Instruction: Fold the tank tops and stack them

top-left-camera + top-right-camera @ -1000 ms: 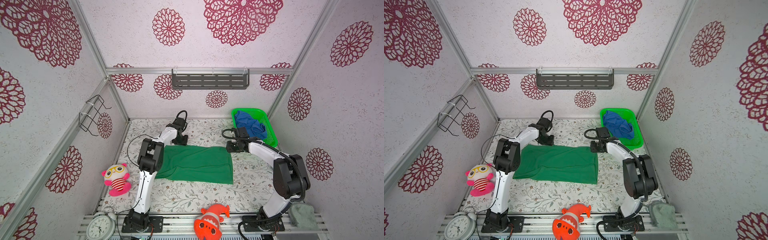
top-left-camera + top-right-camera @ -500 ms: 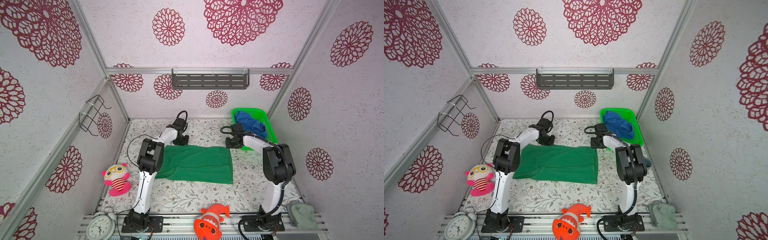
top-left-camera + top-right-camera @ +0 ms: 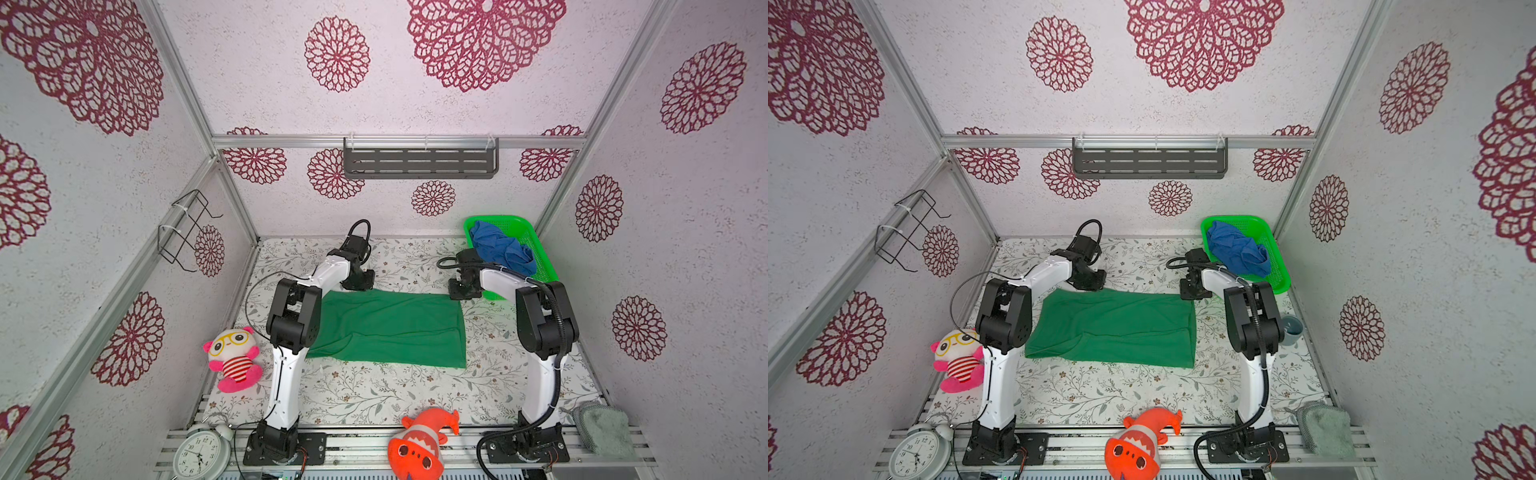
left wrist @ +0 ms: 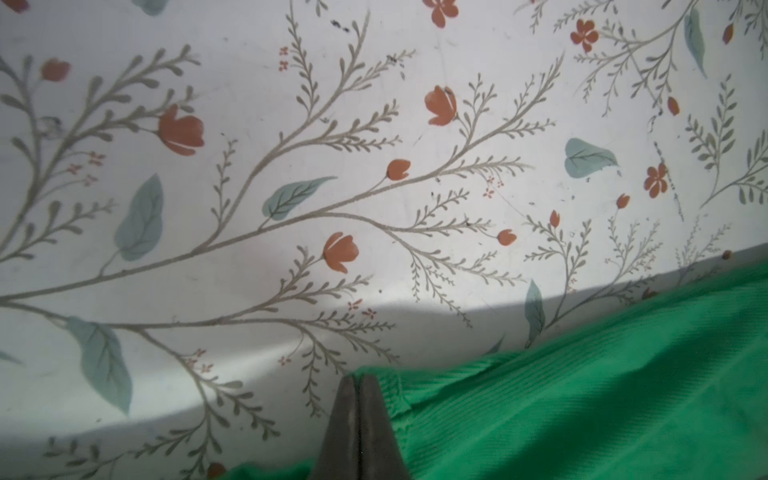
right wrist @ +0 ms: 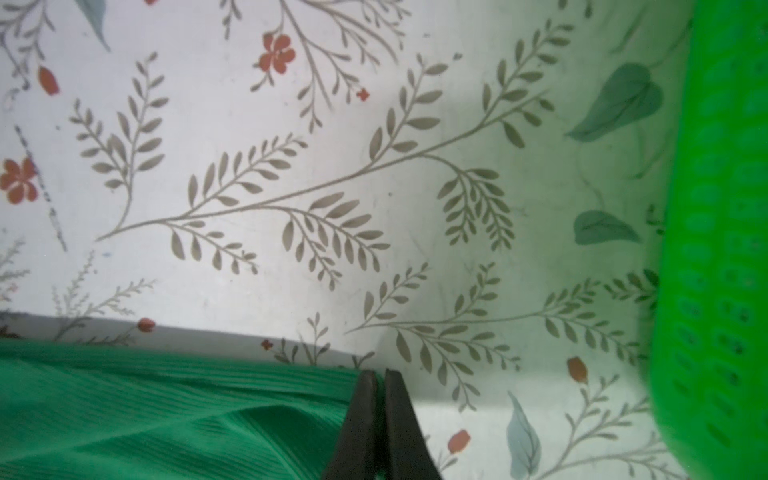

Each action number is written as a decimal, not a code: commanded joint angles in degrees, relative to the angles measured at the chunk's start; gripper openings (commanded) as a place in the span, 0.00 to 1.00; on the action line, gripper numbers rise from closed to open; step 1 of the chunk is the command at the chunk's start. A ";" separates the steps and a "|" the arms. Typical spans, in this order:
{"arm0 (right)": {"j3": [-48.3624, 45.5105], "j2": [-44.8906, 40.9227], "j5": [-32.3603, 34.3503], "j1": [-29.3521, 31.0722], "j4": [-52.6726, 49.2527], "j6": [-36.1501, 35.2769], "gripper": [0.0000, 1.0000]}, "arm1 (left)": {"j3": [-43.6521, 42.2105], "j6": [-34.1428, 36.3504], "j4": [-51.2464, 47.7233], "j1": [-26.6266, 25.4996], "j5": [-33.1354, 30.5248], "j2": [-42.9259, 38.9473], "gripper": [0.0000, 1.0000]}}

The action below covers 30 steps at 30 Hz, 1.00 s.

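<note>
A dark green soft cloth tank top (image 3: 390,328) lies spread out flat in the middle of the white worktop with the flower print (image 3: 374,395), between the two white and black robot arms. In both top views each arm reaches down to the far edge of this shirt, the right one at the far right corner, the left one well in from the far left corner. The left fingers (image 4: 341,424) are pressed together, and they pinch the ribbed edge well in from the far left corner. The right fingers (image 5: 359,419) are pressed together too, with a thin bit of green cloth squeezed between them at the far right corner. The shirt's near edge rests on the worktop. A royal blue cloth tank top (image 3: 500,251) sits in a crumpled heap inside a bright green plastic mesh basket (image 3: 538,245) at the far right corner of the worktop, just beside the right arm.
</note>
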 commanded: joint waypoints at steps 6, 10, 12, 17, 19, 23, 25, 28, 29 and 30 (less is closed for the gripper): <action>2.83 -1.09 1.77 -0.95 1.58 -3.88 0.00 | -5.26 -3.13 10.17 1.81 -0.88 -5.00 0.00; 1.23 -3.05 0.53 -0.89 5.39 -8.58 0.00 | -6.63 -2.98 12.98 1.89 -1.61 -5.60 0.00; -0.48 -4.48 -0.32 -0.91 7.76 -11.38 0.00 | -7.02 -2.60 14.04 1.90 -1.71 -5.74 0.00; -5.31 -8.81 -2.53 -0.90 12.46 -16.21 0.00 | -9.54 -1.70 16.37 1.73 -1.95 -7.70 0.00; -8.01 -11.15 -3.66 -0.91 14.62 -17.63 0.00 | -12.21 -1.65 18.44 1.63 -2.65 -10.07 0.00; -13.17 -15.69 -5.33 -0.96 17.85 -19.63 0.00 | -17.56 -1.17 20.87 1.46 -3.34 -15.24 0.00; -16.09 -17.95 -6.42 -0.88 19.47 -19.75 0.00 | -20.48 -0.78 21.32 1.07 -4.51 -19.14 0.00; -22.06 -22.36 -7.61 -0.73 23.05 -19.57 0.00 | -25.30 -0.90 22.04 0.29 -5.86 -23.26 0.00; -23.85 -23.78 -7.62 -0.78 23.59 -19.49 0.00 | -26.87 -1.18 22.11 -0.11 -6.28 -24.49 0.00; -25.46 -25.14 -7.82 -0.67 23.91 -19.24 0.00 | -28.66 -1.50 22.17 -0.55 -6.73 -25.70 0.00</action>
